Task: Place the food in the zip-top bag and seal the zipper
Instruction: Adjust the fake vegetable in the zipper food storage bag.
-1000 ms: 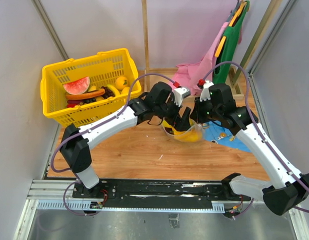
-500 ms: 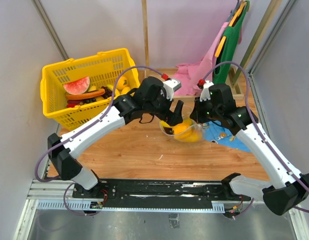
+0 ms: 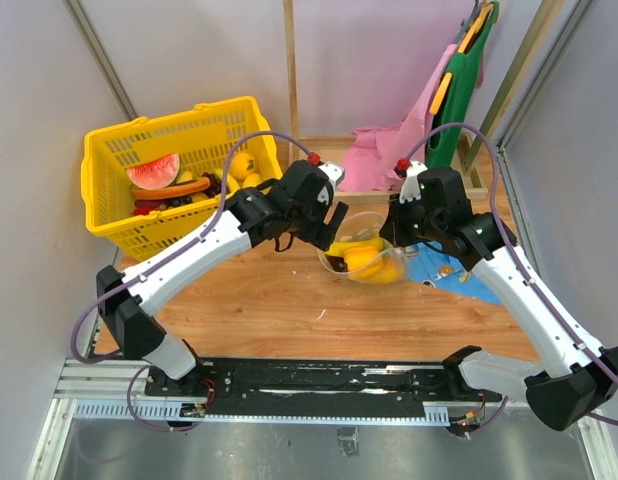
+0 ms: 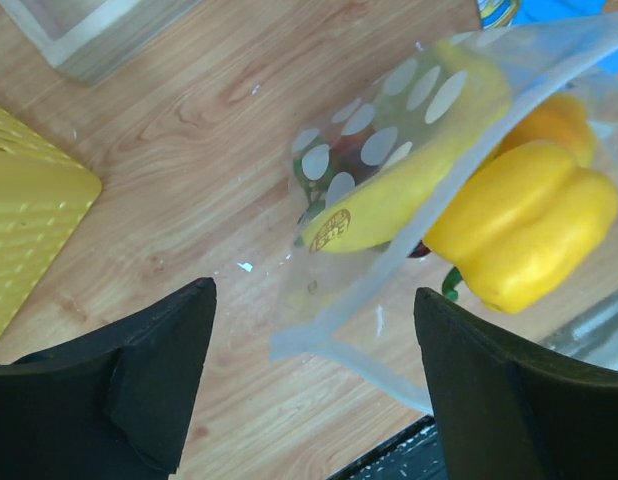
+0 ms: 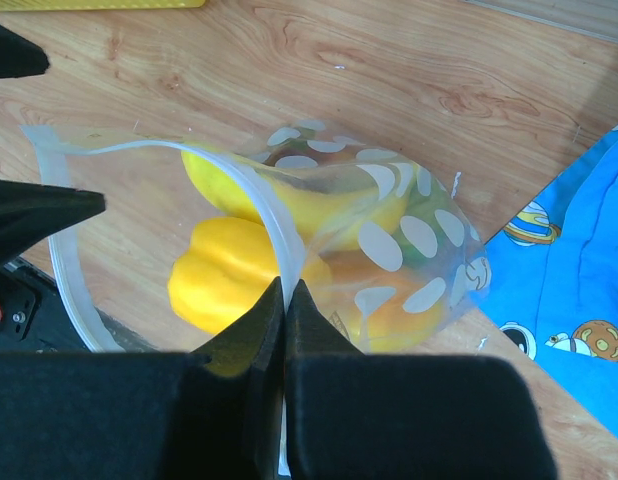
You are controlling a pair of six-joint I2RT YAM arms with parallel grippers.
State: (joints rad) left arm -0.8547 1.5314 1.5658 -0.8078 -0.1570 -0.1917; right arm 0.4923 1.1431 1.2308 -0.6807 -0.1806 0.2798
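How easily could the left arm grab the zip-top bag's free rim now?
Probably easily: the left gripper is open, the zip-top bag's free rim lies right before it with nothing between, and the right gripper holds the other side.

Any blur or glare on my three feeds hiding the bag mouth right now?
Top external: evenly lit and sharp, though the clear zip-top bag is small and its rim faint. Left wrist: yellow pepper and bag slightly soft; left gripper just dark, blurred shapes. Right wrist: dots and zipper crisp, no glare; right gripper a black silhouette over the rim.
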